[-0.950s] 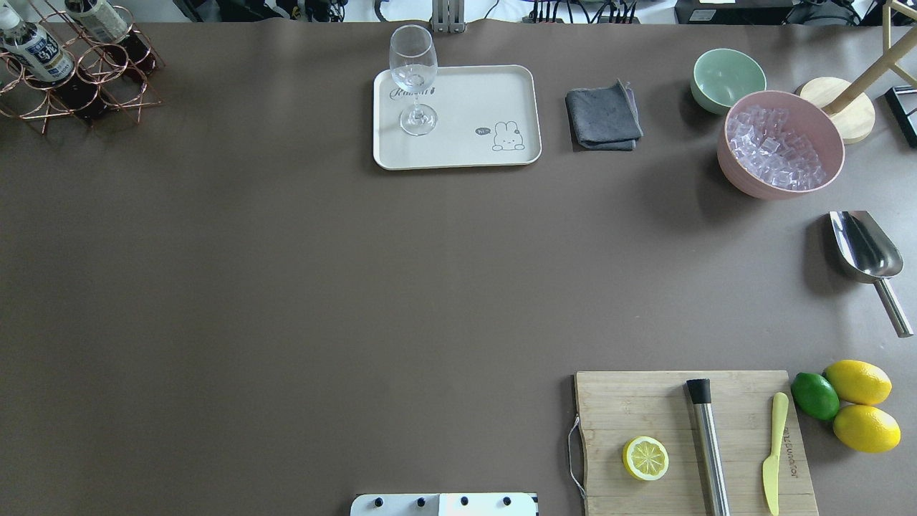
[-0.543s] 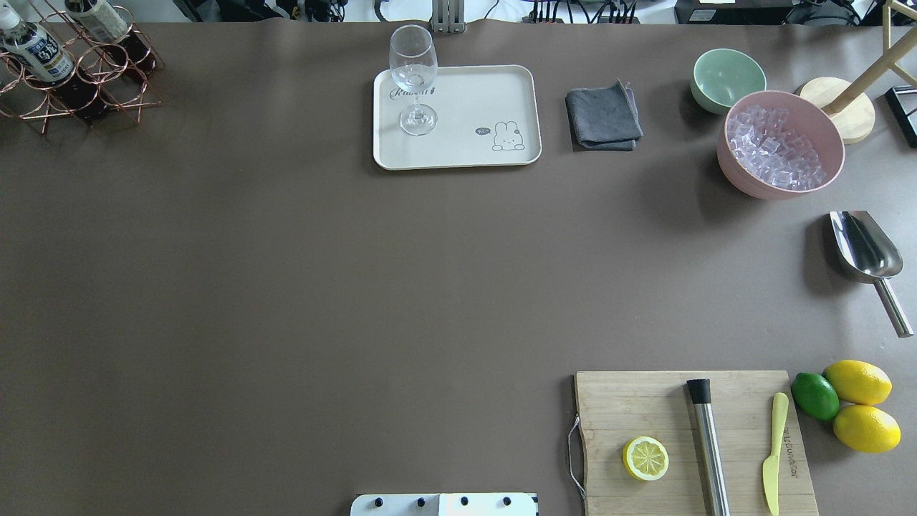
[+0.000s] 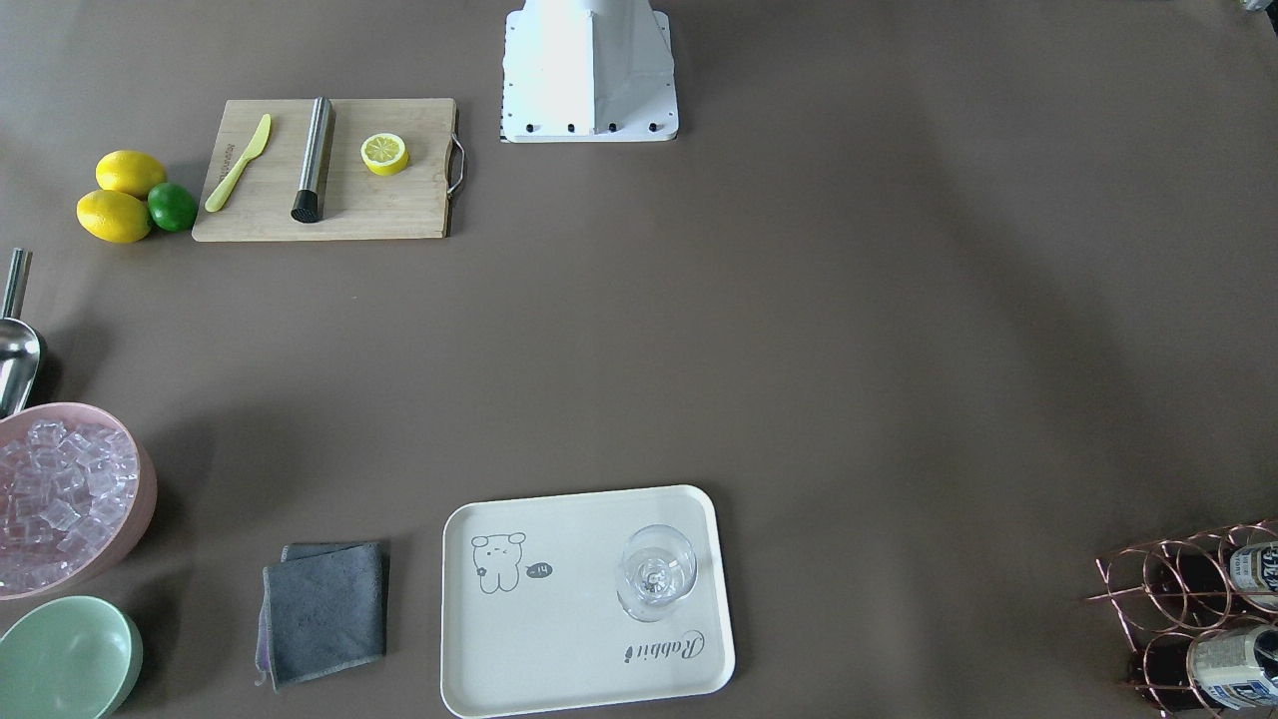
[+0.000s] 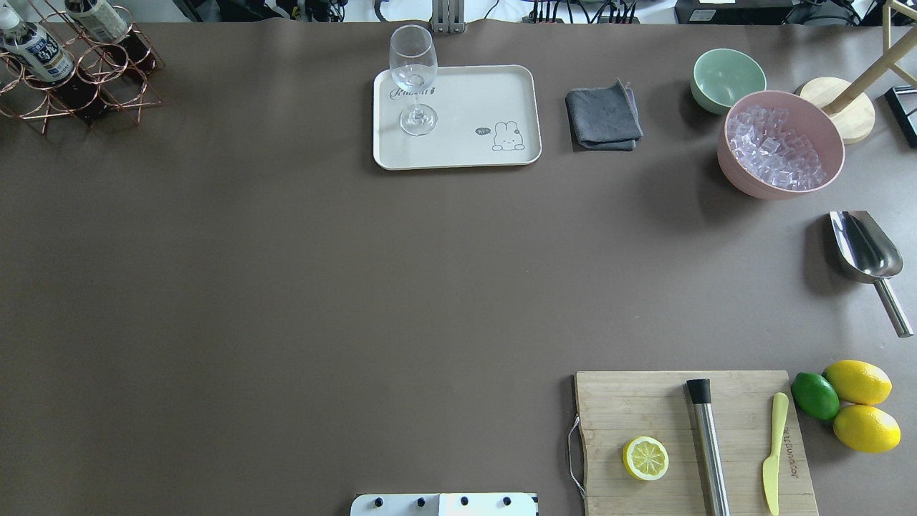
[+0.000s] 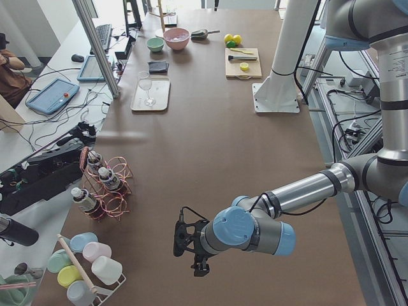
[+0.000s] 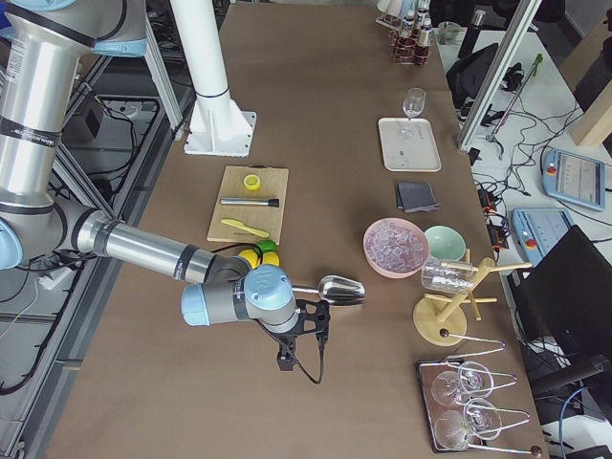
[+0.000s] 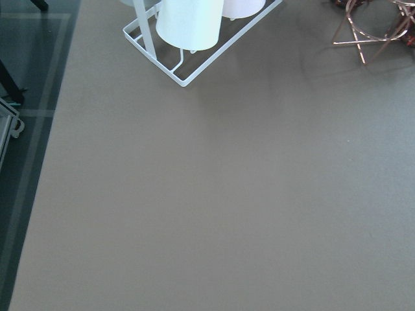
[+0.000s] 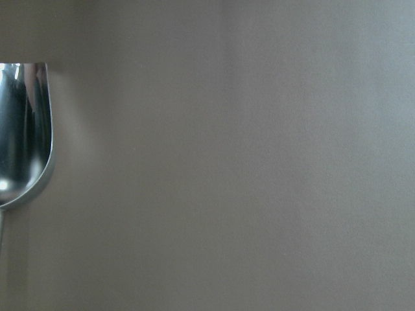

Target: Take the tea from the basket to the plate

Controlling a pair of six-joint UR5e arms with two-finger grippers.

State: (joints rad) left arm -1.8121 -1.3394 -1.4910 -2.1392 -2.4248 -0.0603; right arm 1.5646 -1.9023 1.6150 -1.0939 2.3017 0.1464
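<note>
Several tea bottles point(image 4: 36, 50) with white caps and white-and-blue labels lie in a copper wire basket point(image 4: 93, 93) at the table's far left corner; they also show in the front view point(image 3: 1228, 664) and the left side view point(image 5: 108, 178). The cream plate point(image 4: 473, 107) with a rabbit drawing sits at the far middle and holds a clear stemmed glass point(image 4: 413, 79). My left gripper point(image 5: 191, 248) hovers over bare table, well short of the basket. My right gripper point(image 6: 304, 335) hovers beside the metal scoop. Both are open.
A grey cloth point(image 4: 603, 118), a green bowl point(image 4: 727, 79) and a pink bowl of ice point(image 4: 781, 143) stand right of the plate. The metal scoop point(image 4: 863, 251) lies at the right edge. A wooden board point(image 4: 691, 441) holds a lemon half, muddler and knife. A cup rack point(image 7: 188, 39) is near my left wrist.
</note>
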